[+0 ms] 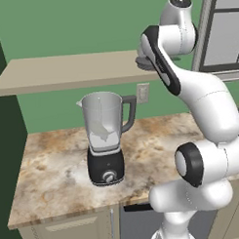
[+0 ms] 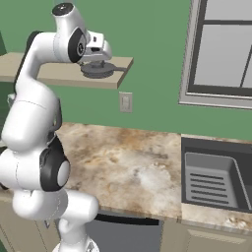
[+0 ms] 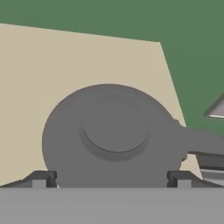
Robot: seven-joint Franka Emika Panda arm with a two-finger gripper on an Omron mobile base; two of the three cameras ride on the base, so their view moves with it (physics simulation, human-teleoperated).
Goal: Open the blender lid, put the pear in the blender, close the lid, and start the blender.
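In the right base view the arm hides the left part of the bench (image 2: pixel 138 162), and the blender stands somewhere behind it; in the left base view the lid (image 1: pixel 142 63) shows as a grey sliver at the shelf's (image 1: pixel 66 72) right end, mostly covered by the arm's upper link; in the hand view the lid (image 3: pixel 116 140) is cut off along the bottom edge, and a tab sticks out from its right side; the pear cannot be made out with any certainty, though a pale shape sits low inside the blender (image 1: pixel 106 136) jar; the jar's top is open, lid off, and the blender stands on the bench (image 1: pixel 54 162) at centre left of the left base view, its black base with the silver knob facing forward; the lid (image 2: pixel 98 69) lies flat on the beige shelf (image 2: pixel 120 69) in the upper left of the right base view, near the shelf's right end; a dark sink (image 2: pixel 216 179) is set into the bench at the right of that view; the arm rises tall and folds over at the top, the hand reaching down onto the shelf over the lid; the fingers (image 3: pixel 111 179) stand wide open, one tip either side of the lid, gripping nothing.
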